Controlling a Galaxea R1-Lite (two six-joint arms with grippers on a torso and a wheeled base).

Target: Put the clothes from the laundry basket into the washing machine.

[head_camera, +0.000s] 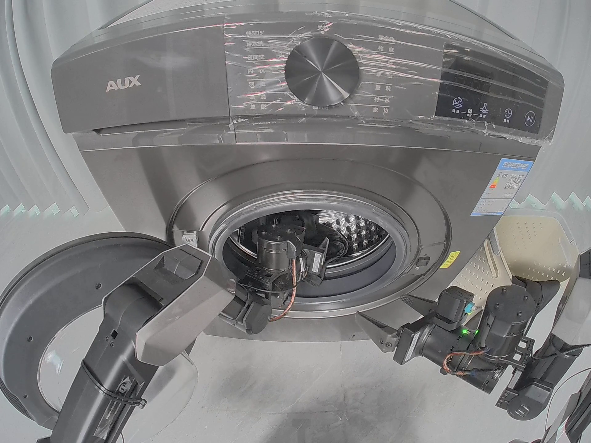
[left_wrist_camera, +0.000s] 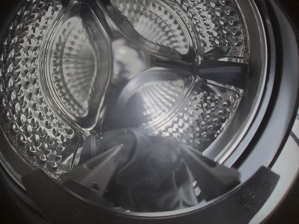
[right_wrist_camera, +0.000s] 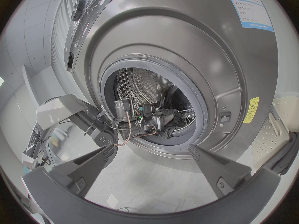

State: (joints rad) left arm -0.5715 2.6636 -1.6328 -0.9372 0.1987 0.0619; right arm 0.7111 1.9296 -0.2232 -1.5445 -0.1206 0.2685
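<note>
The grey washing machine [head_camera: 308,155] stands with its round door [head_camera: 37,315] swung wide to the left. My left gripper [head_camera: 320,247] is inside the drum mouth, seen from the side as well [right_wrist_camera: 166,120]. In the left wrist view it [left_wrist_camera: 151,147] is open, and a dark garment [left_wrist_camera: 149,171] lies bunched between and under its fingers on the drum's bottom. Part of that garment [right_wrist_camera: 176,123] trails toward the door seal. My right gripper [head_camera: 381,307] hovers open and empty low in front of the machine [right_wrist_camera: 152,147], beside the cream laundry basket [head_camera: 535,247].
The perforated basket [right_wrist_camera: 274,125] stands against the machine's right side. The open door takes up the floor at the left. Pale floor [head_camera: 308,389] lies in front of the machine. White curtains hang behind.
</note>
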